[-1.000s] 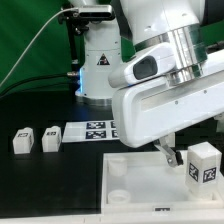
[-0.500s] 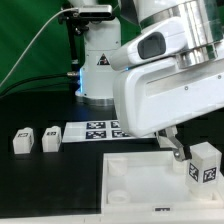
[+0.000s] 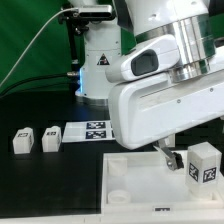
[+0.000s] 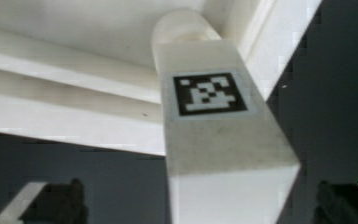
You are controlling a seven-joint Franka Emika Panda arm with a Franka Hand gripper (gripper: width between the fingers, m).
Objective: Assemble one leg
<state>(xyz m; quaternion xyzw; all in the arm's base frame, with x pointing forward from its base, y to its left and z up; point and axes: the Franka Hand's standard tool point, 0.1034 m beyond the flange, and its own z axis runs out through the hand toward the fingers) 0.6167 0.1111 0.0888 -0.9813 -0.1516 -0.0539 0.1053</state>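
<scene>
Leg (image 3: 203,163) stands upright over the white tray (image 3: 125,185) at the exterior view's right, straddled by the end effector (image 4: 208,200), spread and not yet pinching. Likely light, rigid, smooth plastic; best gripped squarely on opposite flat sides.

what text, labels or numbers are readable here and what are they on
No words or numbers are readable.
Legs: square coded tags, no letters.
Marker board: the same kind of tags.
Leg at the wrist camera: one tag, pattern only.
Arm base: a lit mark, too blurred to read.
</scene>
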